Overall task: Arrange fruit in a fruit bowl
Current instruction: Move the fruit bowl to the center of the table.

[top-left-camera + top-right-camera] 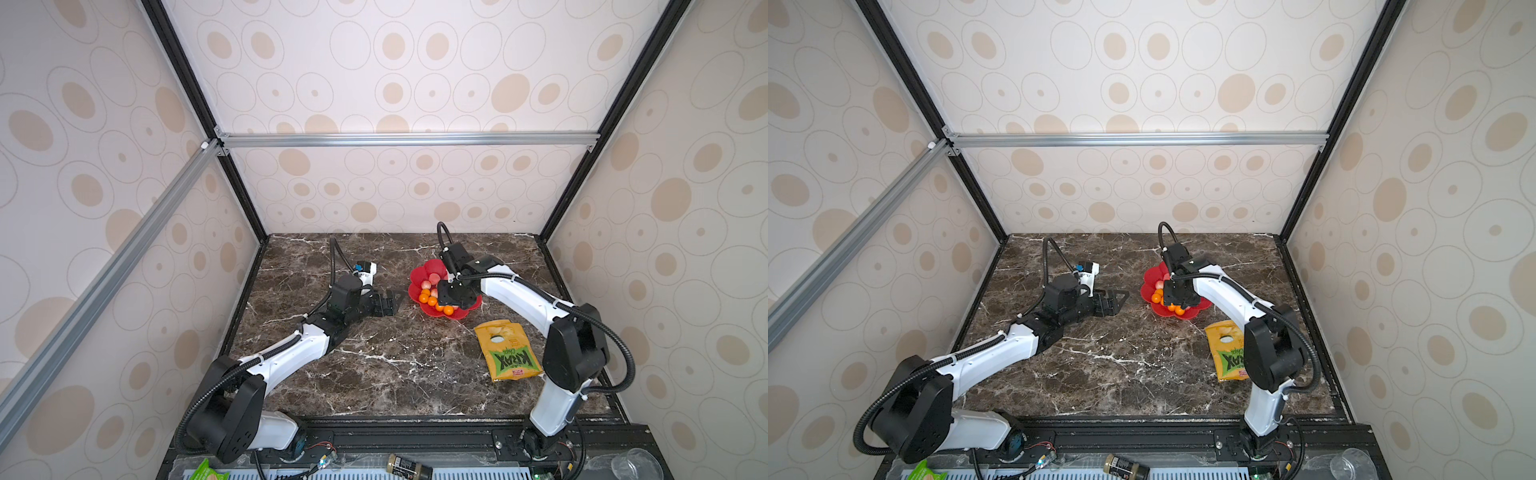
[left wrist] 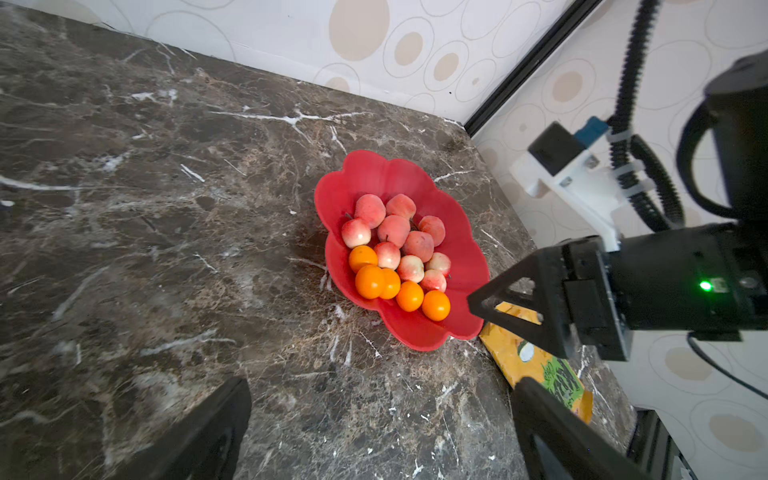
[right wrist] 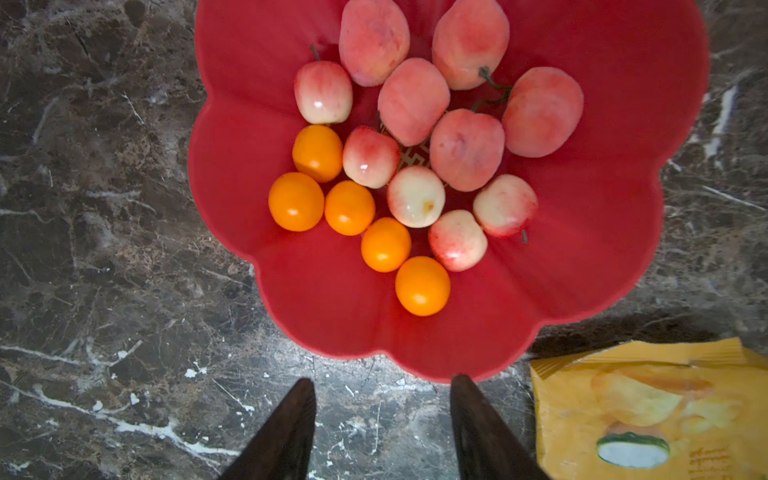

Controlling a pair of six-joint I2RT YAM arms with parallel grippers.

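1. All the fruit [image 3: 399, 166] sits inside the fruit bowl [image 3: 602, 270] on the desk [image 2: 166, 249].
2. My right end effector [image 3: 382, 378] hangs apart, empty, over the rim; I would lift straight up, not sideways.
3. Left end effector [image 2: 382, 386]: apart, empty, well clear.

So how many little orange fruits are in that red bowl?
5 orange fruits, all in the red bowl, in a loose line beside the pink fruits, on its front-left side in both top views. They lie in one layer, so none seems hidden.
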